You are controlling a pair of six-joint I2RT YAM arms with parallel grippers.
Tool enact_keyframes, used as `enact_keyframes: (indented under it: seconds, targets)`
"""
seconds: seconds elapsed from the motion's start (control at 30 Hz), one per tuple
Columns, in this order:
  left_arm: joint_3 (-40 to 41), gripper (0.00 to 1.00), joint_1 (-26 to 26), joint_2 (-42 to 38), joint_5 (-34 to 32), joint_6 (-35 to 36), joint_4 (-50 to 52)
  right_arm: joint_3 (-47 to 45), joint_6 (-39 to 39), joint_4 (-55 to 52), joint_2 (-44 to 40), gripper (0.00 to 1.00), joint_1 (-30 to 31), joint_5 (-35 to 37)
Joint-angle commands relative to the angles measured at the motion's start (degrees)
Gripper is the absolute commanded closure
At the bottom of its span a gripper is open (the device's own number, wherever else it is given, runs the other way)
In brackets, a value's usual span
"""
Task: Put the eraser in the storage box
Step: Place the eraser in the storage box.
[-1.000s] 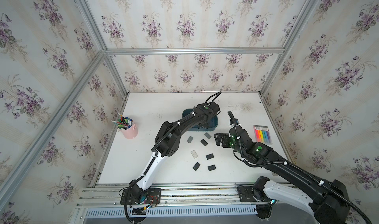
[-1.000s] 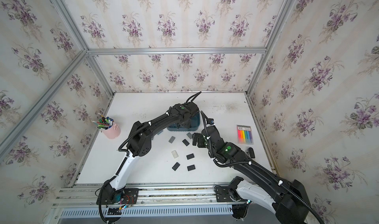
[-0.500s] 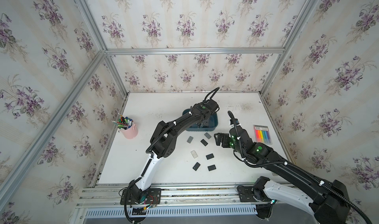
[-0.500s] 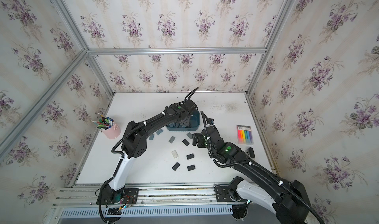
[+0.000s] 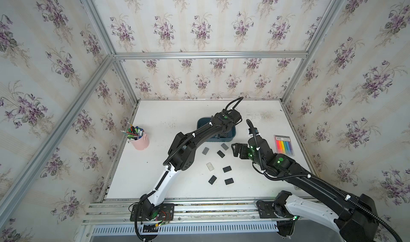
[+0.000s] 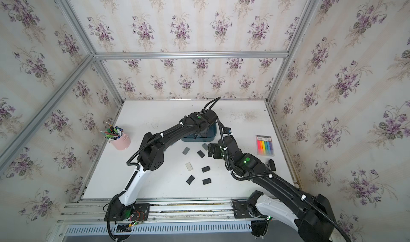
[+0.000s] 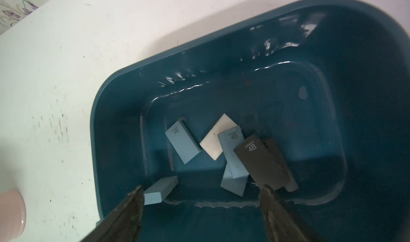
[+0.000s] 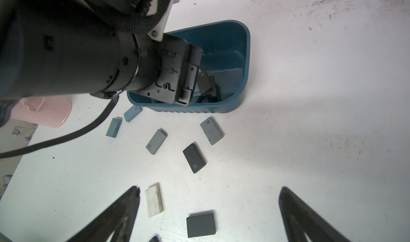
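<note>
The white table (image 5: 168, 119) keeps everything within reach of both arms. The left arm (image 5: 206, 130) stretches across it so that the left gripper (image 7: 202, 189) hangs in the mouth of the storage box (image 7: 115, 123). Its jaws stand apart with nothing between them. One fingertip sits at the edge of the dark eraser (image 7: 261, 161), which lies tilted on the heap inside, so the drop looks done. The right gripper (image 8: 209, 190) hovers with jaws wide and empty over the loose erasers (image 8: 194, 157) scattered on the table on the robot's side of the box, probably ready to take another. Besides the dark one, the box holds a white eraser (image 7: 218, 136) and several pale blue-grey erasers (image 7: 183, 140), some overlapping and one lying against a wall. The pink pen cup (image 5: 140, 140), full of pens, stands well apart from the box.
</note>
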State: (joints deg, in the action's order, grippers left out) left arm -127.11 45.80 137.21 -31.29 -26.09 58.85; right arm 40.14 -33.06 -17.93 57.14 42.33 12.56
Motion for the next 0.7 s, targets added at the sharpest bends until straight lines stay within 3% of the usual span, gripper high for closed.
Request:
enact_keyframes:
  seconds: [0.0, 0.17, 0.43, 0.67]
  targets:
    - [-0.2, 0.09, -0.3, -0.4, -1.9, 0.1, 2.0, 0.8, -0.5, 0.4, 0.2, 0.03, 0.1, 0.3]
    - [3.8, 0.01, -1.7, -6.4, 1.7, -1.9, -0.8, 1.5, 0.3, -0.8, -0.4, 0.03, 0.1, 1.7]
    - [14.1, 0.01, -2.2, -24.3, 3.4, -1.3, -11.2, 1.3, 0.0, -0.5, -0.2, 0.03, 0.1, 1.0]
    - [22.9, 0.01, -2.6, -36.4, 2.2, -3.9, -11.3, 1.9, 0.0, -0.4, 10.1, 0.02, 1.6, -2.7]
